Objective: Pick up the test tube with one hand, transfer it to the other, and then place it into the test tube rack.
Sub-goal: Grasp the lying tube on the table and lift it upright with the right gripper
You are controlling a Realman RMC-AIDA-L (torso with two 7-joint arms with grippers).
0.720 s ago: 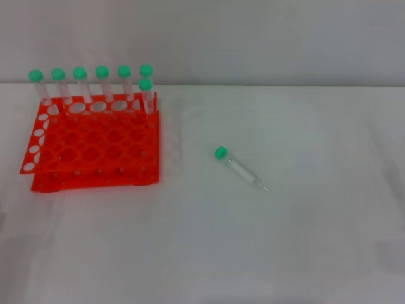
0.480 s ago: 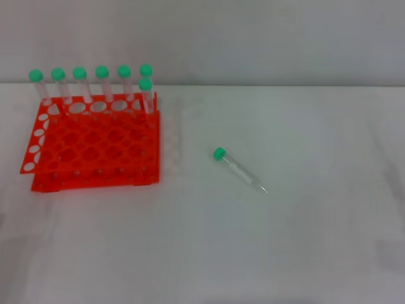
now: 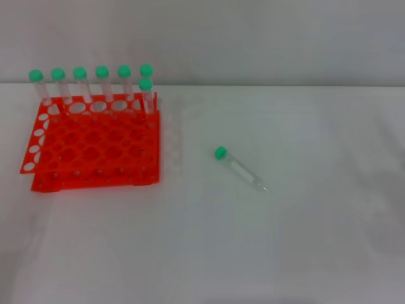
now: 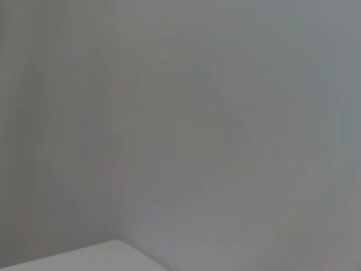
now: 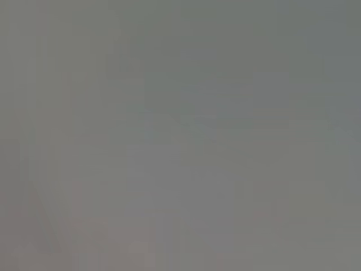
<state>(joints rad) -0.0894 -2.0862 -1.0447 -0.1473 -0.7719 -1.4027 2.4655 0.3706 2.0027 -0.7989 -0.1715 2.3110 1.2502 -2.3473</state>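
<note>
A clear test tube (image 3: 239, 169) with a green cap lies flat on the white table, right of centre, cap toward the rack and tip toward the near right. The orange-red test tube rack (image 3: 95, 145) stands at the left. Several identical green-capped tubes (image 3: 101, 85) stand upright along its far row, with one more (image 3: 146, 95) at its right end one row nearer. Neither gripper shows in any view. The left wrist view shows only a grey wall and a strip of white surface (image 4: 84, 257). The right wrist view shows only plain grey.
The white table (image 3: 285, 240) runs back to a grey wall (image 3: 253, 38). Nothing else stands on it besides the rack and the loose tube.
</note>
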